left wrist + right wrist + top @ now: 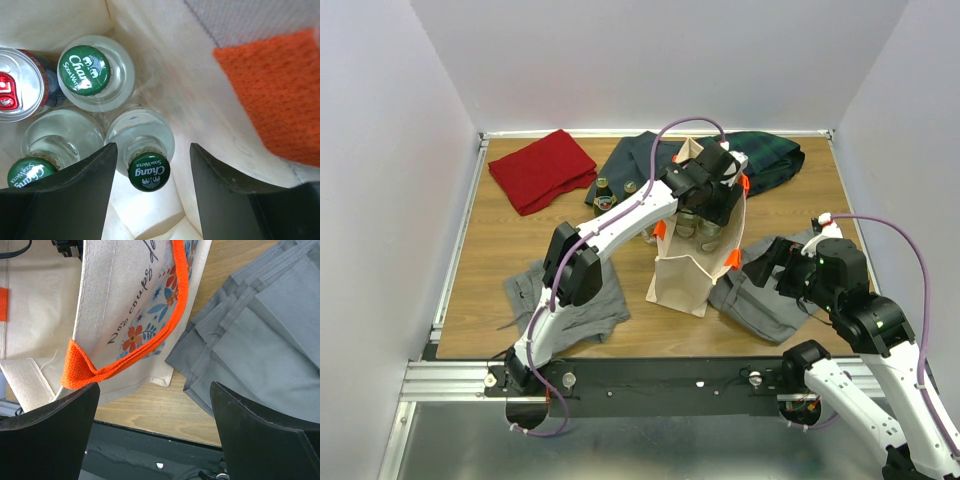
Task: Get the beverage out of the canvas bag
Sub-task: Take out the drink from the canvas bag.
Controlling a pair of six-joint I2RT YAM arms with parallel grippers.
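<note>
The beige canvas bag (685, 280) with orange handles (176, 310) stands upright mid-table. My left gripper (713, 205) reaches down into its mouth. In the left wrist view, three clear soda-water bottles with green caps stand inside next to a silver-topped can (17, 85). One bottle's cap (149, 171) sits between the fingers of my left gripper (152, 150), with a gap on each side. The jaws are open and touch nothing. My right gripper (770, 262) hangs open just right of the bag (125, 300), above grey clothes (260, 340).
Two dark bottles (603, 195) stand on the table behind the bag's left side. A red cloth (542, 168) lies back left, and a dark plaid cloth (765, 160) back right. Grey clothes (565, 300) lie front left. The table's front edge runs along a black rail (650, 378).
</note>
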